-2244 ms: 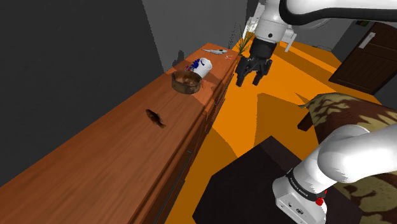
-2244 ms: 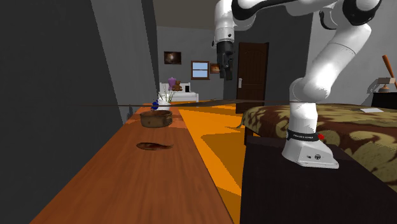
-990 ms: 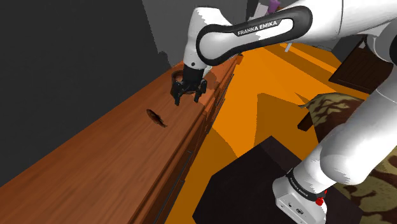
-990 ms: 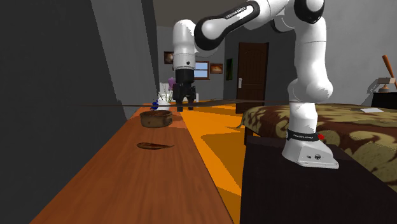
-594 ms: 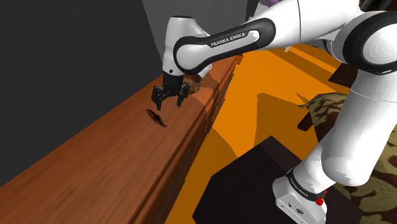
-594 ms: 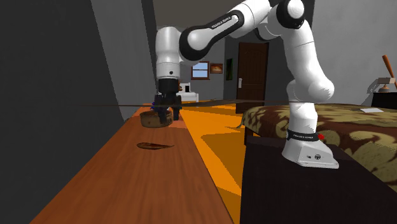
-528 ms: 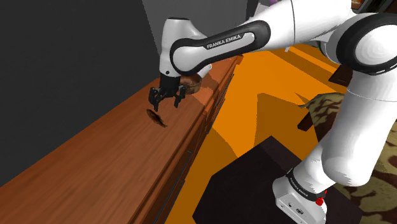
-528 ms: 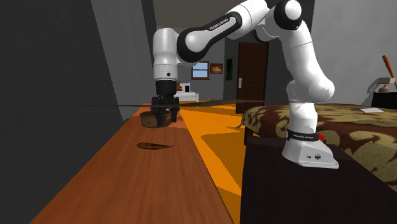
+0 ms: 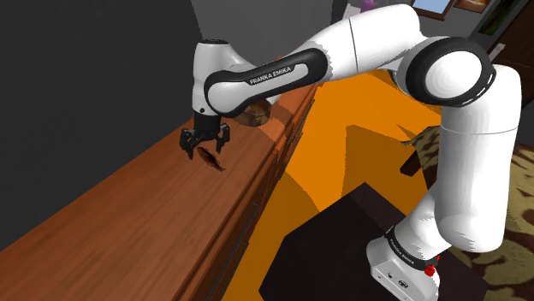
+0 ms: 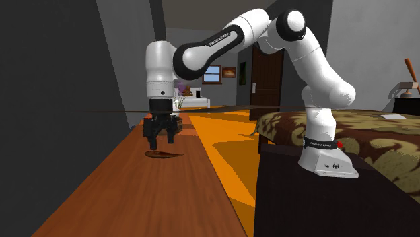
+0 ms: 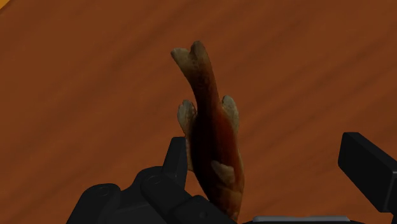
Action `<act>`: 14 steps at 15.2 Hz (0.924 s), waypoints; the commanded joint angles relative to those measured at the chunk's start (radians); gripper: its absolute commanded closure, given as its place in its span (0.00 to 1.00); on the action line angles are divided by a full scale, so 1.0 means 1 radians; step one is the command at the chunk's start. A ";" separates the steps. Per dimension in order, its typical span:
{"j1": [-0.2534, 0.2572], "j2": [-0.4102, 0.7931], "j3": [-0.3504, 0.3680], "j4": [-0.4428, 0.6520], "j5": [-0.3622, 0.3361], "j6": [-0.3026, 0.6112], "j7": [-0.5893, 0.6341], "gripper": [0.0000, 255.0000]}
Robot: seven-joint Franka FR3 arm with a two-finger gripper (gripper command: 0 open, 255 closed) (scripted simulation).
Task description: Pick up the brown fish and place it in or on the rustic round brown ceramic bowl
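The brown fish (image 9: 210,160) lies flat on the long wooden top (image 9: 128,214), and it also shows as a flat dark shape, the fish (image 10: 163,155), in the second exterior view. My black gripper (image 9: 203,147) hangs open just above it, fingers pointing down. In the wrist view the fish (image 11: 210,130) lies between the spread fingers of the gripper (image 11: 267,156), close beside one finger (image 11: 175,159) and far from the other. Nothing is clasped. The brown bowl (image 9: 258,114) stands farther along the top, mostly hidden behind my arm.
The wooden top belongs to a long dresser with drawers (image 9: 248,214) against a dark wall (image 9: 77,77). Orange floor (image 9: 342,162) runs beside it. A bed with a brown patterned cover (image 10: 377,145) and my dark stand (image 9: 342,256) lie on the other side.
The arm swung from over the orange floor onto the dresser, passed the bowl and came down over the fish. The gripper stayed open. The fish has not moved.
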 commanded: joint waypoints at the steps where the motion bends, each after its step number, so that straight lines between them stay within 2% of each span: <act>1: 0.005 0.019 -0.003 -0.003 -0.006 0.022 0.003 0.00; 4: 0.011 0.045 -0.008 -0.013 -0.014 0.058 0.008 0.00; 12: 0.011 0.045 -0.008 -0.013 -0.014 0.057 0.008 0.00; 13: 0.011 0.045 -0.008 -0.013 -0.014 0.057 0.008 1.00; 14: 0.011 0.045 -0.008 -0.013 -0.014 0.057 0.008 1.00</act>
